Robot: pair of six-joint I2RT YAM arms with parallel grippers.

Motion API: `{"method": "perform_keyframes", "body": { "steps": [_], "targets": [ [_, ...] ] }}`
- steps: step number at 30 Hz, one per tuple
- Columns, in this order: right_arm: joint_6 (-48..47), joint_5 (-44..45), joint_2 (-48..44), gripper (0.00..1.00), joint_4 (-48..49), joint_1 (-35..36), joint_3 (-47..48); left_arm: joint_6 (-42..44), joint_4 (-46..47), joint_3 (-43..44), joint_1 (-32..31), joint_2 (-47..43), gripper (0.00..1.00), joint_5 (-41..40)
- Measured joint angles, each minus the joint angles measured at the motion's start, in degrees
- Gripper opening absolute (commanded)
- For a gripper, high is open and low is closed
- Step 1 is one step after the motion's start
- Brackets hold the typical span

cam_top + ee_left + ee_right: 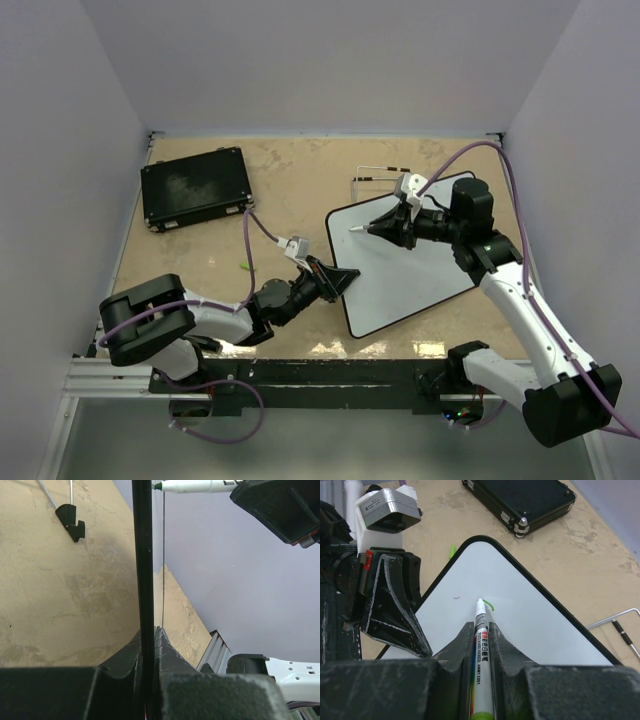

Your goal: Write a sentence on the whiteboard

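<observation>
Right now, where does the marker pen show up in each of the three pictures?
Top view: the marker is right of centre, held by the right gripper, tip over the upper left corner of the whiteboard.
Left wrist view: the marker lies along the top edge, green tip pointing left.
Right wrist view: the marker stands bottom centre, between the fingers.
Shared landmark: the whiteboard's black rim, in all three.

In view are one whiteboard (420, 270), one black case (195, 187), one wire stand (372, 172) and one small green piece (243, 266). There is one marker (481, 645) and one short green stroke (490, 605). Pincers number two, the left pincer (348, 279) and the right pincer (373, 229)
</observation>
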Motion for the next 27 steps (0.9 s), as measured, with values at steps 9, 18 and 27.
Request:
{"method": "perform_keyframes", "body": {
  "steps": [9, 18, 27],
  "targets": [
    [-2.21, -1.11, 0.07, 0.0, -2.67, 0.0, 0.02, -0.02, -0.04, 0.02, 0.0, 0.02, 0.0, -0.04],
    [-3.3, 0.72, -0.7, 0.0, -5.11, 0.15, 0.02, -0.44, -0.22, 0.0, 0.0, 0.02, 0.0, -0.22],
    [-4.31, 3.52, -1.7, 0.0, -6.75, 0.28, 0.02, -0.48, -0.28, -0.02, 0.04, 0.0, 0.0, -0.24]
  ]
}}
